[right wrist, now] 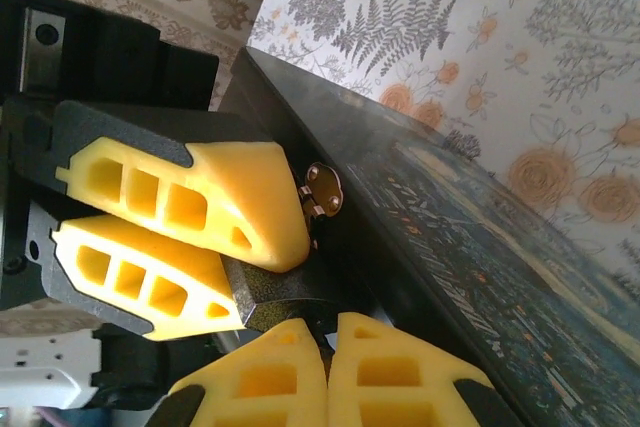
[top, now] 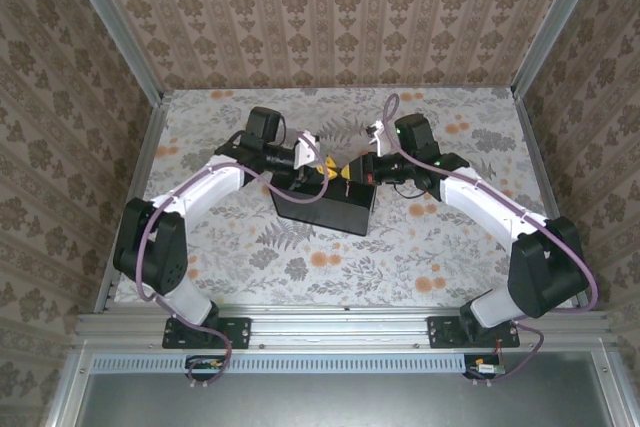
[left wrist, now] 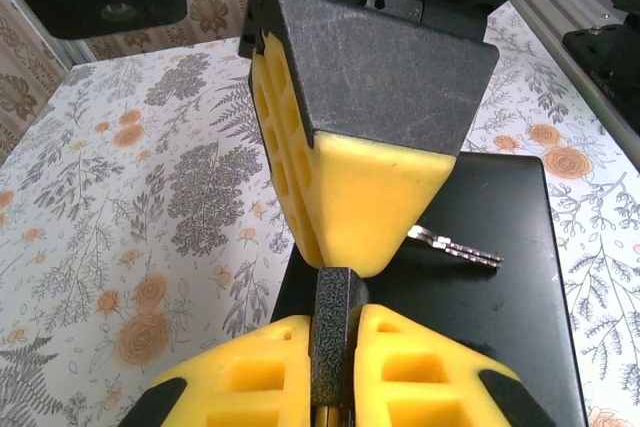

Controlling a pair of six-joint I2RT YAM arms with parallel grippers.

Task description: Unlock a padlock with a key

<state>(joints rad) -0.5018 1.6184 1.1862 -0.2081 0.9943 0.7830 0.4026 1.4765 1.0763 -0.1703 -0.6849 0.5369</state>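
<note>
Floral tabletop (top: 420, 247) carries a black box (top: 325, 209) where my 2 arms meet. From the left wrist, my left gripper (left wrist: 335, 312) pinches the dark padlock (left wrist: 335, 332), and the silver key (left wrist: 455, 245) lies over the box lid just beside my right gripper (left wrist: 345, 257). From the right wrist, that right gripper is pressed together, with the left fingers crowding the padlock.

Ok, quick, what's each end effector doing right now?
Left end effector: closed on a dark piece.
Right end effector: closed, grip contents unclear.

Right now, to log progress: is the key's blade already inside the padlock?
No: in the left wrist view the key shows its toothed blade bare against the black box, inside nothing.
</note>
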